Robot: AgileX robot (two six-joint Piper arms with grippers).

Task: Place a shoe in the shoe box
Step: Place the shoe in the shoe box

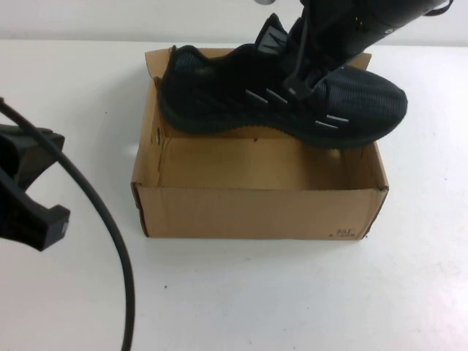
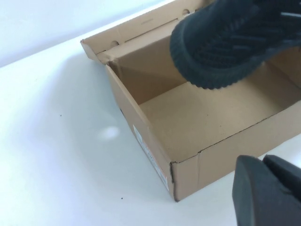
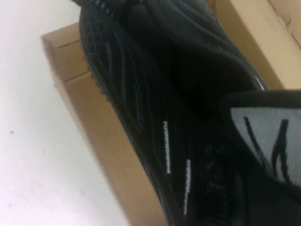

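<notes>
My right gripper (image 1: 307, 69), clamped on the shoe (image 1: 281, 95), hovers over the shoe box (image 1: 259, 212) at 12 o'clock; I should lower level. My left gripper (image 1: 33, 212), closed and empty, waits at 9 o'clock.

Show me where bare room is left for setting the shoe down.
The shoe box floor is bare under the shoe, which the right claw holds above the far side. Tabletop is free right of the box; the shut left claw crowds the left.
</notes>
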